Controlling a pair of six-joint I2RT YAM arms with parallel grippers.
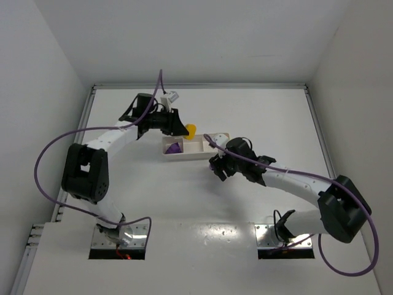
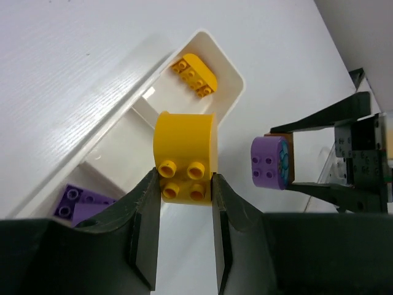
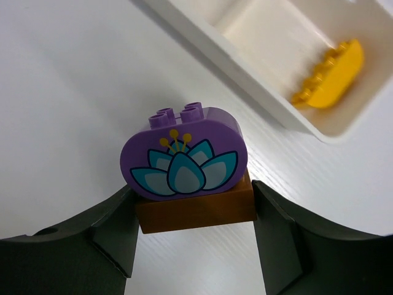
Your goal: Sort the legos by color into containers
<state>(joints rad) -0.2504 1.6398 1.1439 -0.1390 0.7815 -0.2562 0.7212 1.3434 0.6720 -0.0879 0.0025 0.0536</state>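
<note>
My left gripper is shut on a yellow brick and holds it above the white tray. In the top view the gripper and its yellow brick are at the tray's far edge. Another yellow brick lies in the tray's end compartment, and a purple brick lies in the opposite end compartment. My right gripper is shut on a brown brick with a purple flower brick stacked on it, just in front of the tray.
The middle compartment of the tray looks empty. White walls enclose the table at the back and on both sides. The right gripper with its stacked bricks shows close beside the left gripper's brick. Purple cables trail from both arms.
</note>
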